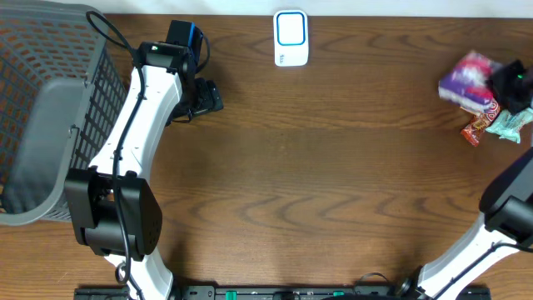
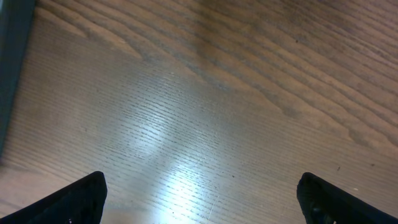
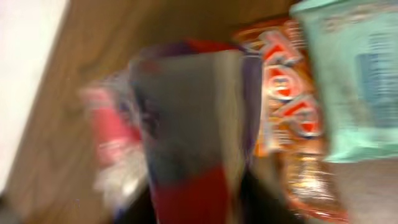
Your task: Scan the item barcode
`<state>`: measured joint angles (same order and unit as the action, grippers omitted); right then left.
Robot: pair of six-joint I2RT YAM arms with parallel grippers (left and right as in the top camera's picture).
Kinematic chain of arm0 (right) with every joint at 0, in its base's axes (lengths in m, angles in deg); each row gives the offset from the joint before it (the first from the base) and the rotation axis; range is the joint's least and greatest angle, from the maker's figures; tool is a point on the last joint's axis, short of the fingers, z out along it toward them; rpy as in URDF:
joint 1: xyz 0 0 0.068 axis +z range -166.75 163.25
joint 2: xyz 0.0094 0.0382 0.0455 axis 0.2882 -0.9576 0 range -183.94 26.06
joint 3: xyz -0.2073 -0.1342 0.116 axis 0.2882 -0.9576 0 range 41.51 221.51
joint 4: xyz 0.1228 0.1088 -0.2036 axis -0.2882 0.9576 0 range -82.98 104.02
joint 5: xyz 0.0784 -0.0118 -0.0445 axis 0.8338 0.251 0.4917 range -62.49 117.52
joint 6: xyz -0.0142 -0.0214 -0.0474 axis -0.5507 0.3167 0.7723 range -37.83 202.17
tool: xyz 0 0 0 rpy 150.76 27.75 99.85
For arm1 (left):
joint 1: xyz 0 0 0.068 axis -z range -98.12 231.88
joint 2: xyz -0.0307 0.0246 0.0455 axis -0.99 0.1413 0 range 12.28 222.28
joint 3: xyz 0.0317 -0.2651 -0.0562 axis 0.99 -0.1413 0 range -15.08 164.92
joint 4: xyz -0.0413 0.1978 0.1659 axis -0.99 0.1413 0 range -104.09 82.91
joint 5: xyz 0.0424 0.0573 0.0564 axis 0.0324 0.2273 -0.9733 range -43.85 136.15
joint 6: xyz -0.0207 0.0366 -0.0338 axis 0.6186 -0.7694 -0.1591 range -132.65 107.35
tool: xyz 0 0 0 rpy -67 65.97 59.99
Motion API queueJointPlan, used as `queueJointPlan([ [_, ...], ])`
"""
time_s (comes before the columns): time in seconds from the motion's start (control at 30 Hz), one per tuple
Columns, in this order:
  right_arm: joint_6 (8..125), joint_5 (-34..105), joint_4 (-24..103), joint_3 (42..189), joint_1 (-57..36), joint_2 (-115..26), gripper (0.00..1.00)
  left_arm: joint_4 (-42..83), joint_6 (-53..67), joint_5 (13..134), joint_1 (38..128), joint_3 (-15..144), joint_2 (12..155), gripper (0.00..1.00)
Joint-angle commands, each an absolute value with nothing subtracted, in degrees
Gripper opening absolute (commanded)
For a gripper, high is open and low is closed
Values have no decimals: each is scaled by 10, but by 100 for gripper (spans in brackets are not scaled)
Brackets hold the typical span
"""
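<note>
A purple and red snack packet (image 1: pixel 465 81) hangs above the far right of the table, and my right gripper (image 1: pixel 510 83) holds it. The right wrist view is blurred. In it the packet (image 3: pixel 186 124) stands between my gripper's (image 3: pixel 199 205) dark fingers (image 3: pixel 264 199). An orange-red packet (image 3: pixel 289 124) and a mint-green packet (image 3: pixel 354 81) lie beside it. The white scanner with a blue frame (image 1: pixel 291 37) sits at the table's far edge. My left gripper (image 2: pixel 202 202) stands wide open over bare wood, holding nothing.
A grey mesh basket (image 1: pixel 50 108) fills the left end of the table, next to the left arm (image 1: pixel 137 125). The orange-red packet (image 1: pixel 476 129) and mint packet (image 1: pixel 510 125) sit close under the right gripper. Brown wooden tabletop (image 1: pixel 333 167) spans the middle.
</note>
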<state>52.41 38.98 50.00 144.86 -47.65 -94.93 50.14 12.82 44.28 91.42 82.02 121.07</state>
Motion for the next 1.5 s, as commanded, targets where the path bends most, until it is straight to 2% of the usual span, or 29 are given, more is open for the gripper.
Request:
queueJointPlan([
  [0.0,583,377,518,1460,-491,-931,76,504,125,435,912,820,1204,98],
  [0.1,580,392,543,1461,-508,-928,89,504,125,435,912,820,1204,98],
  [0.13,579,400,550,1461,-513,-925,99,504,125,435,912,820,1204,98],
  [0.33,570,430,601,1462,-547,-870,99,504,125,435,912,820,1204,98],
  [0.63,594,459,750,1461,-557,-733,99,504,125,435,912,820,1204,98],
  [0.77,644,556,838,1459,-542,-679,99,504,125,435,912,820,1204,98],
  [0.9,714,559,903,1443,-506,-628,99,504,125,435,912,820,1204,98],
  [1.23,728,553,905,1246,-401,-450,99,504,125,435,912,820,1204,98],
  [1.47,667,555,960,1102,-356,-371,99,504,125,435,912,820,1204,98],
])
